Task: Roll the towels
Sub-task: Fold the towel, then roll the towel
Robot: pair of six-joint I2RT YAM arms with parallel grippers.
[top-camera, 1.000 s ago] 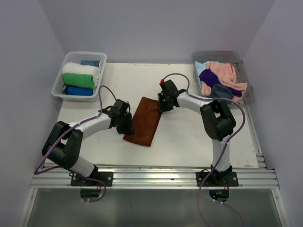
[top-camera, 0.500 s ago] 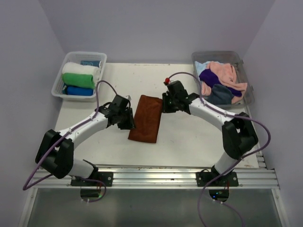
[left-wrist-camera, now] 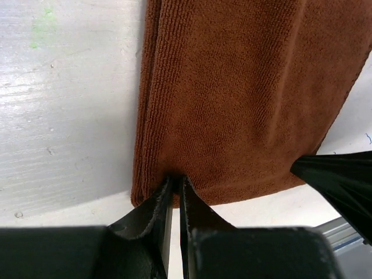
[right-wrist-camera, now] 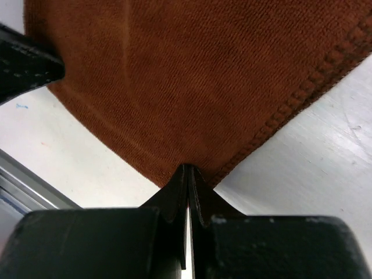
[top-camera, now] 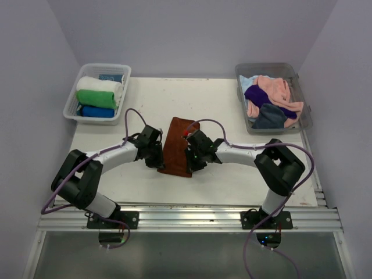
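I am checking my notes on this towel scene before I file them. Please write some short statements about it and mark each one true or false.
1. The brown towel lies unrolled on the table. True.
2. The left end effector and the right end effector grip the brown towel at its far edge. False: each is shut on its near edge, by a corner.
3. The left bin holds rolled towels. True.
4. The right bin holds neatly rolled towels. False: it holds loose towels in a heap.
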